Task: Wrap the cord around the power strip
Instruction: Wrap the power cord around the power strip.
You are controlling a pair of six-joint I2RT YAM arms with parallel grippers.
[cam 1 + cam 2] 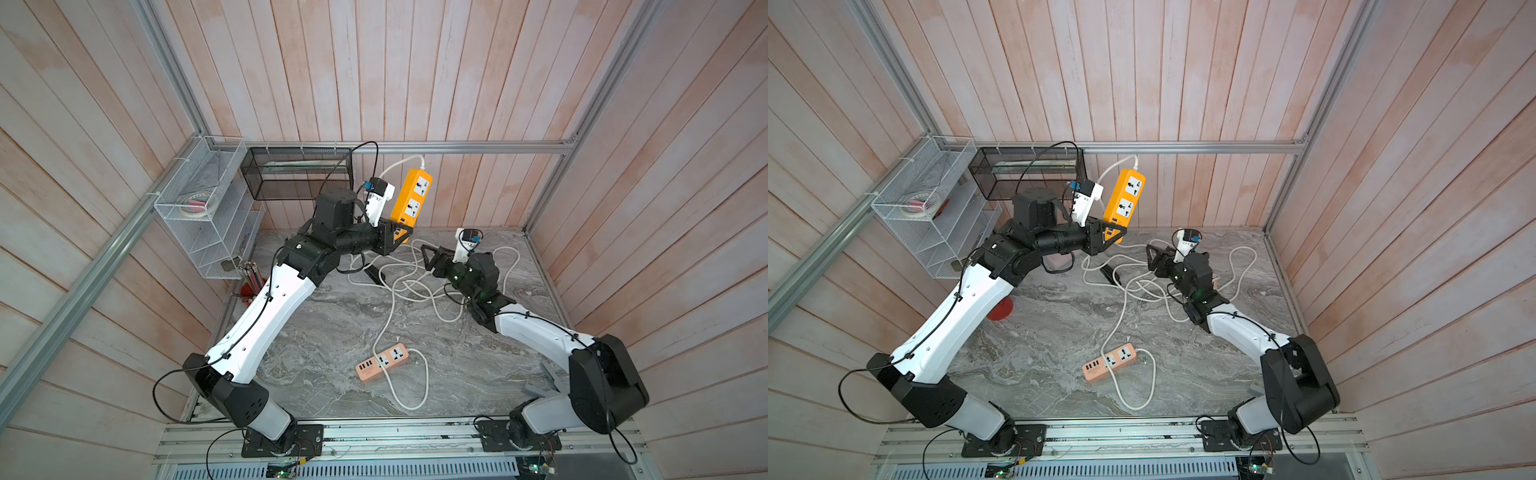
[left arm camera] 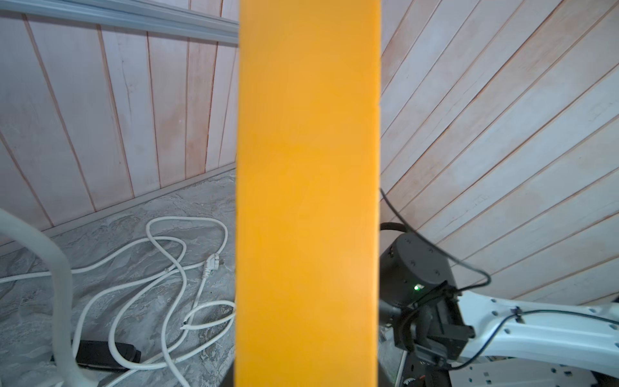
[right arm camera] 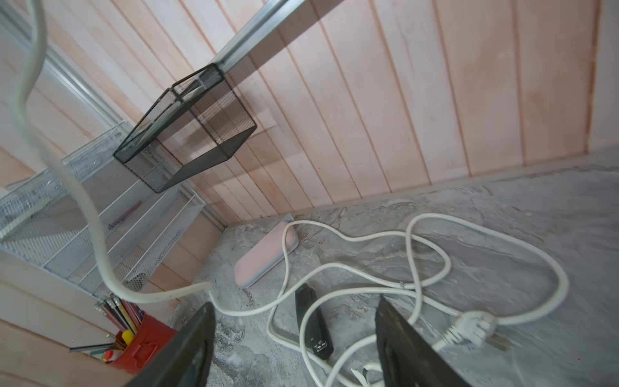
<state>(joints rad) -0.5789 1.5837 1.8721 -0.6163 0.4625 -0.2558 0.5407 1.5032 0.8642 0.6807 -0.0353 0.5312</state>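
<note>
The black mesh basket (image 1: 297, 174) hangs on the back wall, and just to its right, at about the same height, the orange power strip (image 1: 411, 195) is held clear of the marble-patterned table (image 1: 332, 332). It stands nearly upright, leaning slightly, with its socket face turned to the top views. The left gripper (image 1: 400, 232) sits right of the basket and slightly below it, its jaws clamped on the strip's lower end. In the left wrist view the strip's plain orange back (image 2: 308, 201) fills the middle of the picture. The white cord (image 1: 392, 166) leaves the strip's upper end, arcs down between strip and basket, and drops to the table, where it lies in loose tangled loops (image 1: 415, 282) below and to the right of the basket. None of it is wound around the strip. A white plug (image 3: 469, 330) lies among those loops. The right gripper (image 1: 432, 254) is lower than the basket and farther to its right than the strip, just above the tangle. Its fingers (image 3: 187, 345) are spread wide with nothing between them, and the cord is visible on the table past them. A black oblong device (image 1: 376, 274) lies under the loops, almost straight below the basket's right end. A pink power strip (image 1: 382, 365) lies flat on the table well away from the basket, toward the arm bases, with white cable curling around it. That cable joins the tangle. A red pencil cup (image 1: 249, 286) stands below the basket's left end, beside the white wire rack (image 1: 199, 208).
</note>
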